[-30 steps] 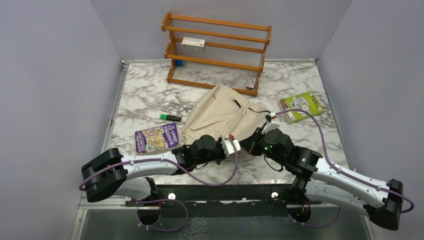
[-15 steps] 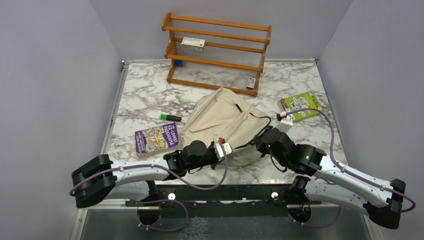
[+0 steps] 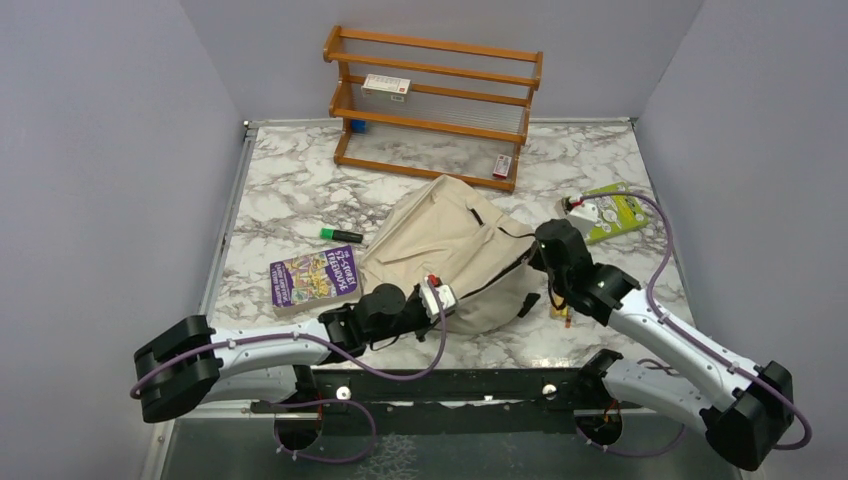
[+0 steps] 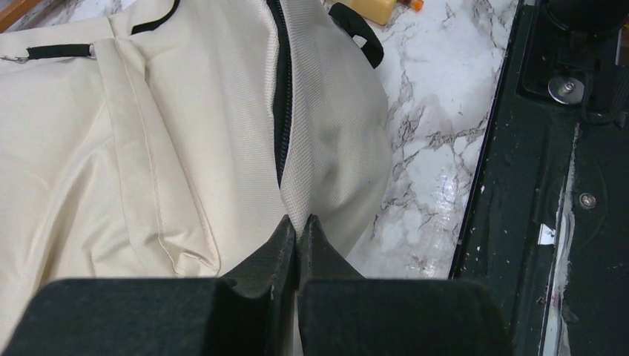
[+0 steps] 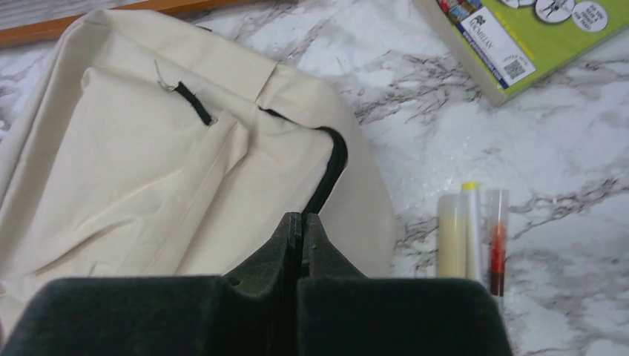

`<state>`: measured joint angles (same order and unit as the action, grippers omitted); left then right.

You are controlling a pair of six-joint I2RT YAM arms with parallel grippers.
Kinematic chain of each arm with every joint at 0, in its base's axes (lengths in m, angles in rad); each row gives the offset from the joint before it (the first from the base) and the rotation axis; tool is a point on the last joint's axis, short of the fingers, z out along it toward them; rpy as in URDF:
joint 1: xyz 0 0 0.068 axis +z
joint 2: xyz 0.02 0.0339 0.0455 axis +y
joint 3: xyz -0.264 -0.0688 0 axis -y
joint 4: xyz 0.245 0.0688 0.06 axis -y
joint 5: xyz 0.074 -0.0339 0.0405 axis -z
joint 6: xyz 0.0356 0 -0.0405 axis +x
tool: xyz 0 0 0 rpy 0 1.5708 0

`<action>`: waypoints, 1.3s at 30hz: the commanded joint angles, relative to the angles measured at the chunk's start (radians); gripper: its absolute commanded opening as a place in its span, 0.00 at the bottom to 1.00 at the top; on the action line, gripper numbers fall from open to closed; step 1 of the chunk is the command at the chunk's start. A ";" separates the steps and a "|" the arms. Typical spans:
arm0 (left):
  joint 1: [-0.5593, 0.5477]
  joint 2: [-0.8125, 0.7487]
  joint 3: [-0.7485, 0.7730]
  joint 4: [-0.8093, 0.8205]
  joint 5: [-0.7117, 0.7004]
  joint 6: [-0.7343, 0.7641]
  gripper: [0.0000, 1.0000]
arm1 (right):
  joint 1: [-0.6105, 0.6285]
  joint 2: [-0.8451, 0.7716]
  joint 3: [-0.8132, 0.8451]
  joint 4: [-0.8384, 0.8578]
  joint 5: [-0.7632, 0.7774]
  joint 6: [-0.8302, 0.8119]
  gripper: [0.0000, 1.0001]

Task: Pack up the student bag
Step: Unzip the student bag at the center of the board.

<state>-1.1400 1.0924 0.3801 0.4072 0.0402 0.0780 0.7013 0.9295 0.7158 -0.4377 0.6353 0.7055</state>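
The student bag (image 3: 440,240) lies in the middle of the table, reaching toward the near edge. The left gripper (image 4: 297,225) has its fingers pressed together on a fold of the bag beside the zip. The right gripper (image 5: 301,219) is closed, its tips at the black zip line; whether it pinches anything is unclear

Marble table (image 3: 290,190) carries wooden rack (image 3: 436,122); student bag (image 3: 450,240); purple book (image 3: 313,277); green marker (image 3: 341,235); green book (image 3: 612,213); pen pack (image 5: 471,237).
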 commanded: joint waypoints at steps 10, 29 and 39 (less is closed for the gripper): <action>-0.004 -0.075 -0.015 -0.045 -0.011 -0.041 0.16 | -0.368 0.165 -0.030 0.351 -0.545 -0.280 0.01; -0.003 0.178 0.416 -0.207 -0.163 -0.181 0.65 | -0.368 -0.033 -0.106 0.371 -0.947 -0.256 0.01; -0.002 0.380 0.577 -0.330 -0.286 -0.228 0.65 | -0.368 -0.094 -0.117 0.342 -0.950 -0.238 0.01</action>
<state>-1.1412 1.4506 0.9199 0.1314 -0.1474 -0.1097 0.3363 0.8627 0.6064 -0.1074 -0.2729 0.4522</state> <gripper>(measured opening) 0.649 0.018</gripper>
